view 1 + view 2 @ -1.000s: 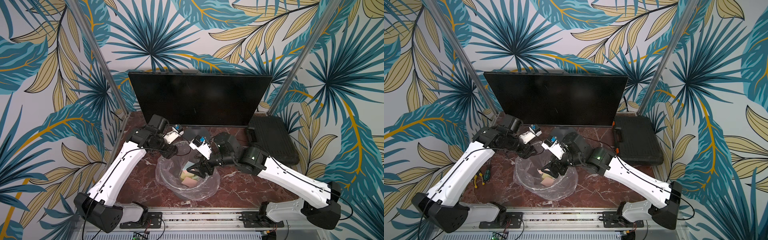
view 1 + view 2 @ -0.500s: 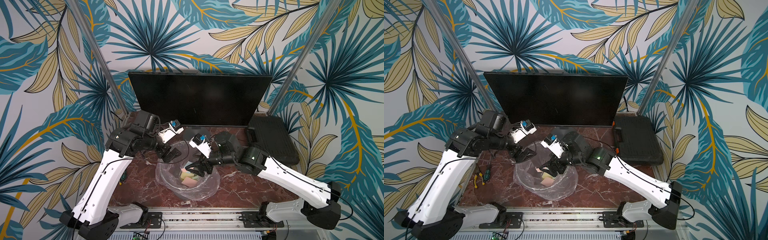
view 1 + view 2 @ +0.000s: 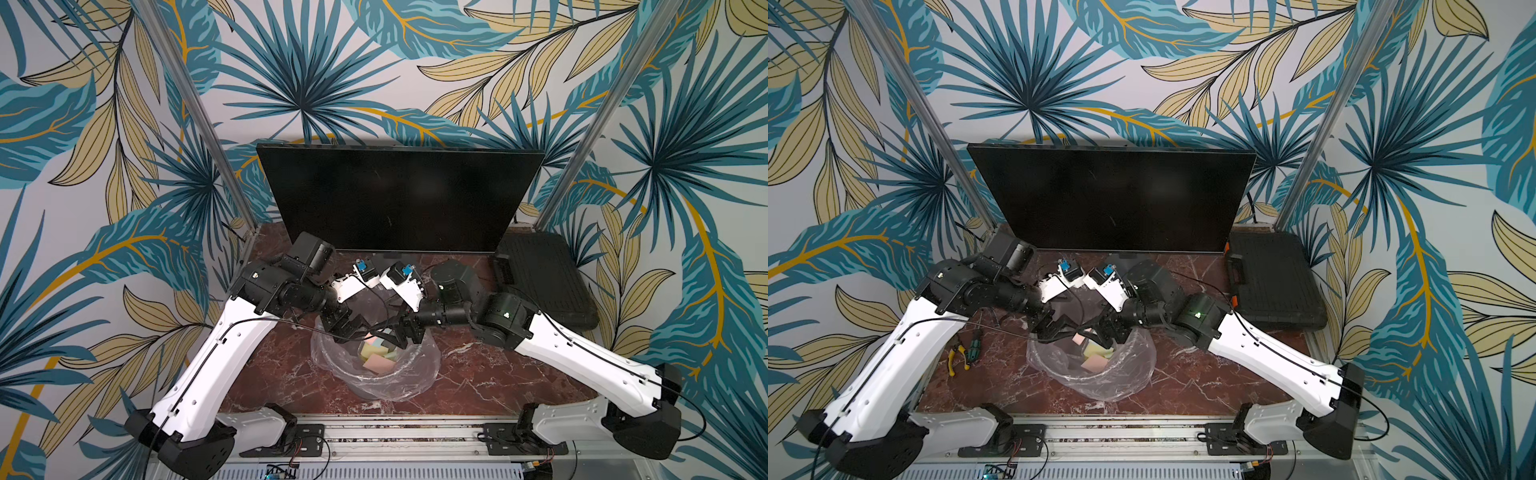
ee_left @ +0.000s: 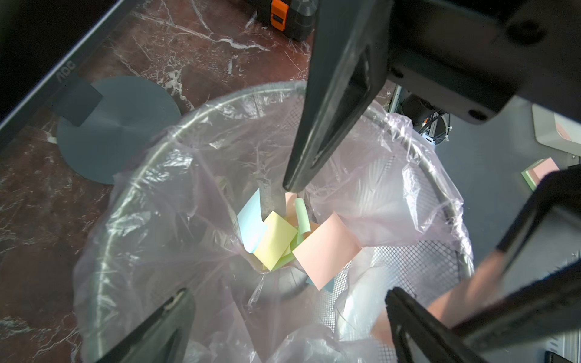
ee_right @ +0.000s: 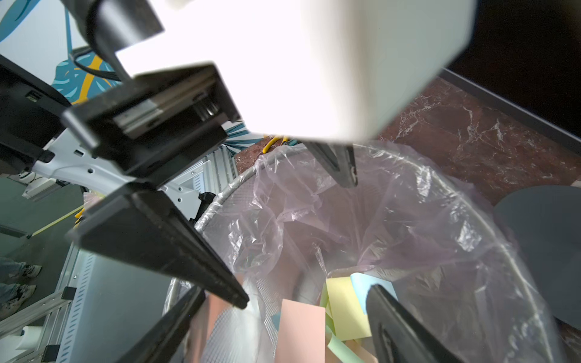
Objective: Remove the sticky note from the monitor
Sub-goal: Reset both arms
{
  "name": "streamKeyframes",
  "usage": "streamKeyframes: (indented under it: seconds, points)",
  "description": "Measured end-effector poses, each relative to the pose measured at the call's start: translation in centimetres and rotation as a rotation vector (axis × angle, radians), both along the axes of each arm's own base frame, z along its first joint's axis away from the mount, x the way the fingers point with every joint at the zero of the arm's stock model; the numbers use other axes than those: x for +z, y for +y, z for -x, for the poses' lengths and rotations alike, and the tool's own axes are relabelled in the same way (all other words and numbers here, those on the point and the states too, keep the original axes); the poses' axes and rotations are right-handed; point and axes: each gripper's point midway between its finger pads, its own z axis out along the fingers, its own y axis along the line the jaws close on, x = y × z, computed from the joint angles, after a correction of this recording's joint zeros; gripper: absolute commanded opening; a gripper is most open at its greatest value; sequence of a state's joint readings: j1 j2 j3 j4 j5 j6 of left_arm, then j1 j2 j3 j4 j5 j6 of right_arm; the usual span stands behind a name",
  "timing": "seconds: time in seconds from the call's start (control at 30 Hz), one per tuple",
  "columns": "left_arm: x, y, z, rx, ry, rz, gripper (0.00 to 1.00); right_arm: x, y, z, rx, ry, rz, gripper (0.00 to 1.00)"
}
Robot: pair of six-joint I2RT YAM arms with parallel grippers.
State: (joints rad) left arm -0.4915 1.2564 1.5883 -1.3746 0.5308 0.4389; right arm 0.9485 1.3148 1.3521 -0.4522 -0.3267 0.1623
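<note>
I see a thin, crinkly, shiny plastic liner in a metal mesh bin, matt paper sticky notes, a polished marble-look tabletop, and the monitor on its smooth brushed-grey disc base.

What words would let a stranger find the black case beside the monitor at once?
Find the monitor standing at the back of the marble table. At its end nearer the right arm, a black case lies flat. Unlike the smooth screen, it has a ribbed lid, a carry handle and orange latches.
</note>
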Motion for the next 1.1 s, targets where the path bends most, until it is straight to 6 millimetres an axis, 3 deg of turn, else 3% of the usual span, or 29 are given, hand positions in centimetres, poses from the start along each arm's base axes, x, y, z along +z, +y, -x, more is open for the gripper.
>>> streamKeyframes:
  seconds: [0.13,0.33,0.73,0.9,1.1]
  points:
    - [0.0,0.2,0.5,-0.015,-0.007,0.003,0.98,0.0,-0.2,-0.3,-0.020,0.000,0.001,0.83]
    - [0.1,0.9,1.6,-0.022,-0.037,-0.005,0.98,-0.3,-1.5,-2.9,-0.135,-0.006,0.010,0.83]
    - [-0.8,2.6,-2.3,0.105,-0.156,-0.126,1.00,0.1,-2.1,-3.5,-0.176,-0.002,-0.020,0.83]
    - [0.5,4.1,-4.7,0.223,-0.180,-0.108,1.00,2.8,-4.8,-4.6,-0.288,-0.044,-0.075,0.84]
    - [4.1,5.2,-6.6,0.331,-0.241,-0.015,1.00,5.0,-9.9,-7.4,-0.493,-0.071,-0.137,0.84]
